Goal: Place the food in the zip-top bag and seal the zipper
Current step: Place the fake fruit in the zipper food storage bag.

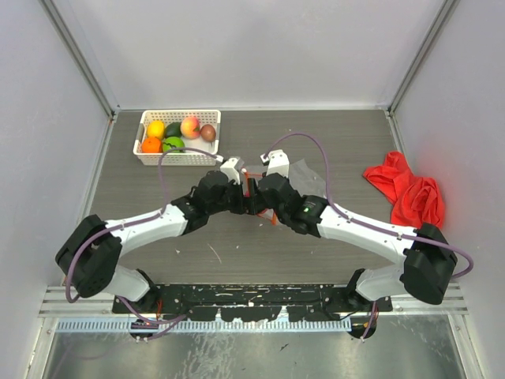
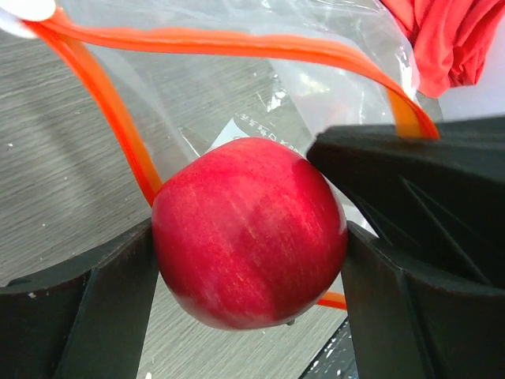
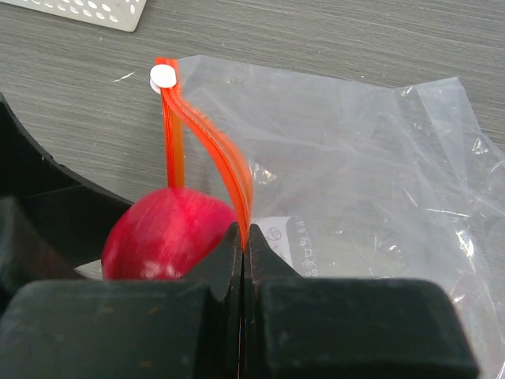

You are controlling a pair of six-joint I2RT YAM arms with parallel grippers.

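1 red fruit [image 2: 248,233] sits clamped in the left gripper [image 2: 248,264] at the open mouth of the zip-top bag [image 3: 355,158], the right gripper [image 3: 245,253] pinching its zipper [image 3: 215,150] lip, so next it probably needs pushing deeper inside.

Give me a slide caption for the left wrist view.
Left gripper holds a round red toy apple at the open mouth of the clear plastic zip-top bag.

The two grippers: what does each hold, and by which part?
Left gripper holds the red fruit by its opposite sides. Right gripper pinches one lip of the zipper strip on the zip-top bag.
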